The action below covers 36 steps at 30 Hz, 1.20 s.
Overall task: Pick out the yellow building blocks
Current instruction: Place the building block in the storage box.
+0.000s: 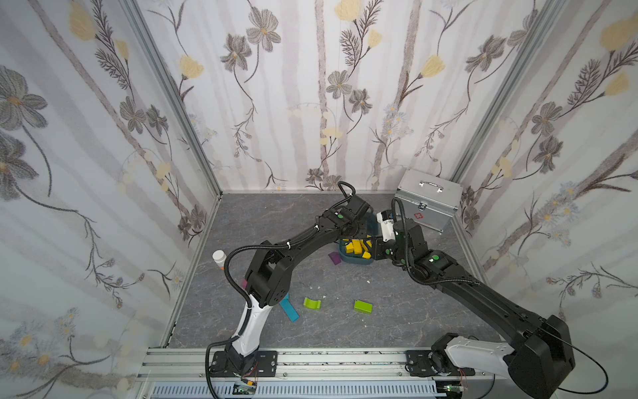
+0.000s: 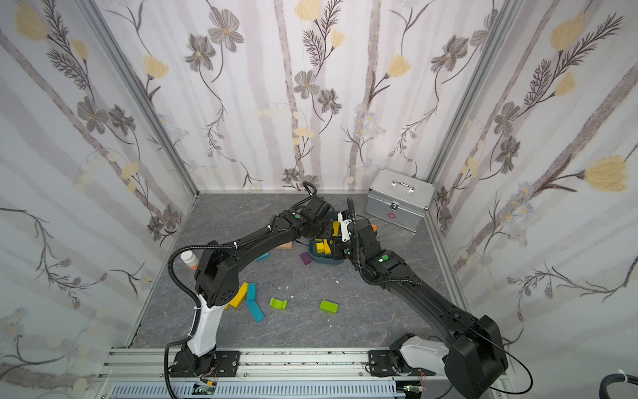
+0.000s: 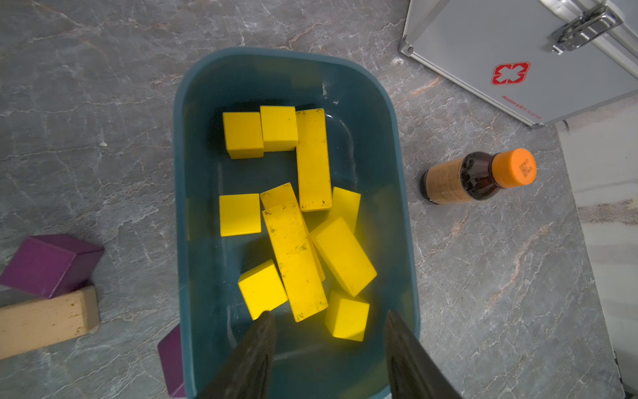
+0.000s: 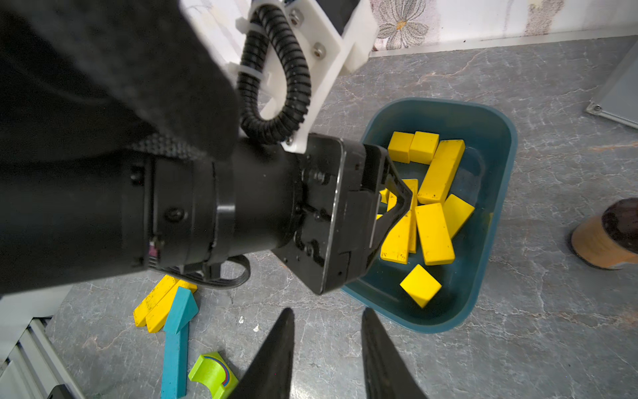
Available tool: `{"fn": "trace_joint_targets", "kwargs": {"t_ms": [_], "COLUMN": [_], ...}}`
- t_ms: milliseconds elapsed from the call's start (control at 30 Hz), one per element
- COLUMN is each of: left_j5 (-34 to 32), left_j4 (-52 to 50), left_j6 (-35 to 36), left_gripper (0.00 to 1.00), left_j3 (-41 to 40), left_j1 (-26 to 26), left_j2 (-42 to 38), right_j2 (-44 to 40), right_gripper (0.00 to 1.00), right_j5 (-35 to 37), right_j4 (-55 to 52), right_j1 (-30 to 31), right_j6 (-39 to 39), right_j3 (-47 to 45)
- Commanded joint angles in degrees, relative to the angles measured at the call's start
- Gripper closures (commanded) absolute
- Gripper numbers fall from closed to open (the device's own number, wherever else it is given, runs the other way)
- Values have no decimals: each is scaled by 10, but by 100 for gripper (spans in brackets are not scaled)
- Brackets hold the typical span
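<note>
Toward the tabletop's front-left corner a long yellow wooden bar (image 2: pixel 238 295) lies unpicked, so we judge the next move to be a reach over to it. Apart from a second long bar beside it, the other yellow wooden building blocks (image 3: pixel 312 159) sit in the dark teal plastic bin (image 3: pixel 179 172) in the back half, under our left gripper (image 3: pixel 329 345), which is spread and empty, and our right gripper (image 4: pixel 328 345) beside it is likewise parted and empty. The right wrist view and a top view show that bar, but the left wrist view misses it.

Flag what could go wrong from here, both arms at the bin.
Left pincer and right pincer sit close together at the teal bin; they might collide.
At least one yellow bar outside lies against a teal block by the left arm's base; a grasp may drag it along.
The brown bottle stands beside the bin and could be knocked.
</note>
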Motion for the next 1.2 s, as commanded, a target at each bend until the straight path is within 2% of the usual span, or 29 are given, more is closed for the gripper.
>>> {"fn": "trace_joint_targets", "kwargs": {"t_ms": [0, 433, 700, 767, 1167], "left_j5": [-17, -60, -61, -60, -47], "left_j4": [19, 55, 69, 71, 58], "left_j6": [0, 17, 28, 29, 40], "left_gripper": [47, 48, 49, 49, 50], "left_j3": [-20, -152, -232, -261, -365], "left_j1": [8, 43, 75, 85, 150], "left_j2": [-20, -131, -200, -218, -310], "right_j2": [6, 39, 98, 117, 236], "right_gripper": [65, 65, 66, 66, 66], "right_j5": [14, 10, 10, 9, -26], "right_j4": [36, 85, 86, 82, 64], "right_j1": [11, 72, 93, 114, 129], "right_j6": [-10, -35, -33, -32, -14], "right_j3": [9, 37, 86, 105, 215]}}
